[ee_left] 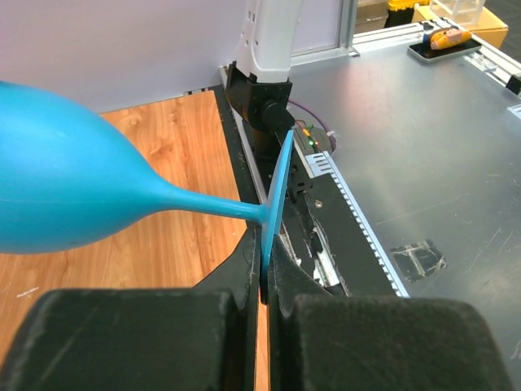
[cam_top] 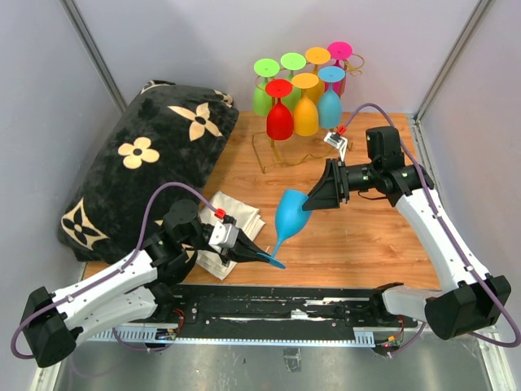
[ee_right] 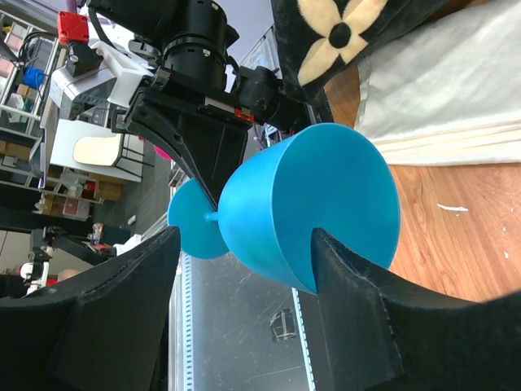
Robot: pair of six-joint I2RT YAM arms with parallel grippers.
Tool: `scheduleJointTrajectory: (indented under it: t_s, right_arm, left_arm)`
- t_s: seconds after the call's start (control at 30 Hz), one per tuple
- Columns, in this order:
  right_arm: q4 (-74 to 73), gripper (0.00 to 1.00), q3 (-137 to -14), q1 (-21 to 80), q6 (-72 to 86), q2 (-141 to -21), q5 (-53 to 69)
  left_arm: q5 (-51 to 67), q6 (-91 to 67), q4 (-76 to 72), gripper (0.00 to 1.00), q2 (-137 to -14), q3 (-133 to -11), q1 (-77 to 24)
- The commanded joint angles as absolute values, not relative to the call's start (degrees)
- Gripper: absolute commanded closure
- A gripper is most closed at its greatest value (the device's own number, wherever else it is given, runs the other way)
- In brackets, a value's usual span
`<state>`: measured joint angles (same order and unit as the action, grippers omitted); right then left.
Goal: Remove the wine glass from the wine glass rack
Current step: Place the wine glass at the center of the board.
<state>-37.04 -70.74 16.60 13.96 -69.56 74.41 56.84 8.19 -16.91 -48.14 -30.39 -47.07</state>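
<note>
Wine glass [cam_top: 291,213], foot pinched in the left gripper [cam_top: 260,254], has its bowl inside the parted right gripper [cam_top: 312,198].

The left arm [cam_top: 106,289] lies low, stretched from its base at the near left toward the middle. The left gripper [cam_top: 251,252] points right, jaws pinched tight on the foot of the blue wine glass [cam_top: 291,213]. The right arm [cam_top: 444,236] rises from its base, bends and reaches leftward. The right gripper [cam_top: 313,198] points left, jaws spread and straddling the glass's bowl.
</note>
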Motion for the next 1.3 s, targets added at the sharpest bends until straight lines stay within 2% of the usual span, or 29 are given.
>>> scheduleJointTrajectory:
  t_s: [0.0,0.2,0.3,0.43,0.57,0.67,0.87,0.97,1.1,1.2,1.27]
  right_arm:
    - [-36.9,0.32,-71.6,18.2,13.3,-68.9,77.1]
    - [-36.8,0.27,-72.0,18.2,13.6,-68.8,73.6]
    - [-35.6,0.31,-71.9,18.2,15.2,-69.6,73.8]
    - [-34.5,0.42,-71.4,18.9,16.8,-70.5,77.2]
    - [-34.0,0.47,-71.2,19.5,16.7,-70.0,80.1]
    - [-33.2,0.57,-71.0,20.5,16.5,-69.2,82.5]
    - [-31.6,0.83,-70.6,20.8,16.1,-66.8,82.0]
    - [-30.9,0.91,-70.3,20.8,16.2,-66.2,81.3]
    - [-29.9,0.99,-70.2,20.8,16.3,-65.6,80.1]
    - [-29.5,0.99,-70.3,20.9,16.3,-65.4,79.3]
    - [-29.5,0.99,-70.1,20.9,16.3,-65.2,78.4]
  left_arm:
    - [56.2,12.1,-13.8,1.0,-47.4,-33.4,-47.3]
    - [56.7,13.5,-11.6,1.0,-47.5,-34.4,-47.3]
    - [57.6,13.9,-11.0,1.0,-47.4,-34.6,-47.3]
    - [57.5,14.8,-10.2,1.0,-47.3,-34.5,-47.3]
    - [55.1,16.0,-8.1,1.0,-47.6,-35.3,-47.3]
    - [54.6,16.6,-7.5,0.99,-47.7,-35.6,-47.3]
    - [50.6,16.0,-7.8,1.0,-48.0,-36.0,-47.3]
    - [49.6,15.5,-7.9,0.99,-47.8,-36.5,-47.3]
    - [49.2,14.9,-8.4,0.99,-47.7,-36.5,-47.3]
    - [48.0,14.1,-8.8,0.97,-47.6,-36.3,-47.3]
    - [46.3,12.4,-10.2,0.88,-47.3,-36.0,-47.3]
